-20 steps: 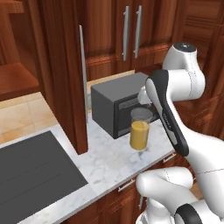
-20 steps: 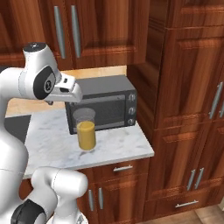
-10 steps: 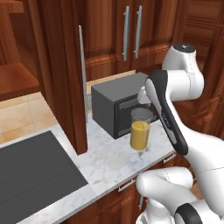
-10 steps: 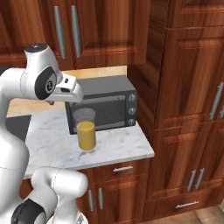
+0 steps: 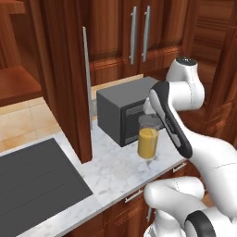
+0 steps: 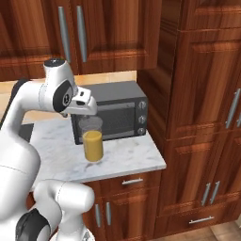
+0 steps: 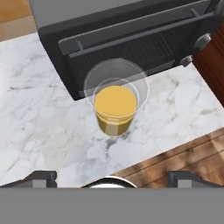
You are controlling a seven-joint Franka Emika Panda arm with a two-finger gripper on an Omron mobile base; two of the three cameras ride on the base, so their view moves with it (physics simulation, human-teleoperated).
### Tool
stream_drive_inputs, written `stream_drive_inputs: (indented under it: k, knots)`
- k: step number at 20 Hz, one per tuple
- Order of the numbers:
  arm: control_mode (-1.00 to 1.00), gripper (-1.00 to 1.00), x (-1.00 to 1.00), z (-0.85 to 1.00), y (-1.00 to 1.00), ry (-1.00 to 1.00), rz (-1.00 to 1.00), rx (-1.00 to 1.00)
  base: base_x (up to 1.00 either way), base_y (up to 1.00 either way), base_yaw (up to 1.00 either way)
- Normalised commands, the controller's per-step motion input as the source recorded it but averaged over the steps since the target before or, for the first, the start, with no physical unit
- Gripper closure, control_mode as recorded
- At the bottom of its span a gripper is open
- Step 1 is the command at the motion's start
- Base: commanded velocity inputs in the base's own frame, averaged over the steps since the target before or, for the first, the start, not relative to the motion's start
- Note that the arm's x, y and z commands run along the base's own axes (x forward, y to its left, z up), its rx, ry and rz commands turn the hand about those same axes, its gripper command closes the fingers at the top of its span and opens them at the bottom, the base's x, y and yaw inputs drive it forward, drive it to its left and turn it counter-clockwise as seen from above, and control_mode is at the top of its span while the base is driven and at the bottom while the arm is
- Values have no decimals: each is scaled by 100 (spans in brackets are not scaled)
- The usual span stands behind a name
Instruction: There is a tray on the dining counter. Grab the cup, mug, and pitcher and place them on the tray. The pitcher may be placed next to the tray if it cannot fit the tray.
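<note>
The pitcher (image 7: 115, 103) stands upright on the marble counter (image 7: 39, 122), with the toaster oven (image 7: 131, 39) close behind it, blocking that side. Bare counter lies in front and to both sides. The gripper (image 7: 111, 177), jaws wide apart, hangs above with open air between.

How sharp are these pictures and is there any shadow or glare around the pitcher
Hand view: pitcher sharp, no glare, faint shadow on the marble counter. Left base view: slightly soft, toaster oven evenly lit. Right base view: crisp, flat lighting.
</note>
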Motion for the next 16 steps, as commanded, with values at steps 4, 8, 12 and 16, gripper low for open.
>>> stream_drive_inputs:
  k: [4,8,12,16]
  knots:
    - [-100,-100,30,-56,0,0,0,0,0,0,0]
    - [-100,-100,22,-58,0,0,0,0,0,0,0]
    - [-100,-100,19,-59,0,0,0,0,0,0,0]
    - [-100,-100,24,-51,0,0,0,0,0,0,0]
